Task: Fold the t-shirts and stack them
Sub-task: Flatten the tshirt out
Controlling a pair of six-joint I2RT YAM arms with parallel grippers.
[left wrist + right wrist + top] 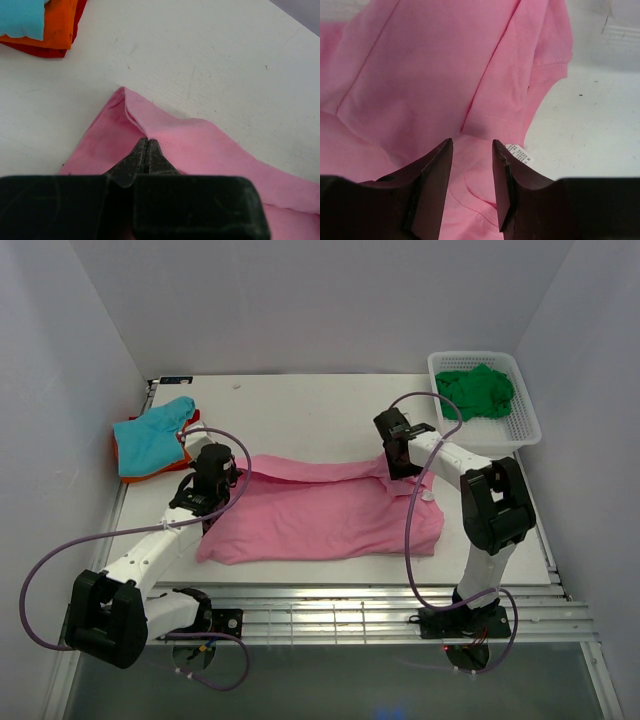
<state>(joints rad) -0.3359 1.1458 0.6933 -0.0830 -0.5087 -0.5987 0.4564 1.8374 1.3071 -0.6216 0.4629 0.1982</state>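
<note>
The pink t-shirt (320, 515) lies spread across the middle of the worktop (300, 410). At its upper left corner the left gripper (146, 145) is pinched closed on the fabric. At its upper right the right gripper (472, 150) stands with jaws parted over the cloth.

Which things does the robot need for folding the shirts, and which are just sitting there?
For the job: pink t-shirt, teal t-shirt, orange t-shirt, green t-shirt (lying in the basket).

Just lying about: white mesh basket, table.
</note>
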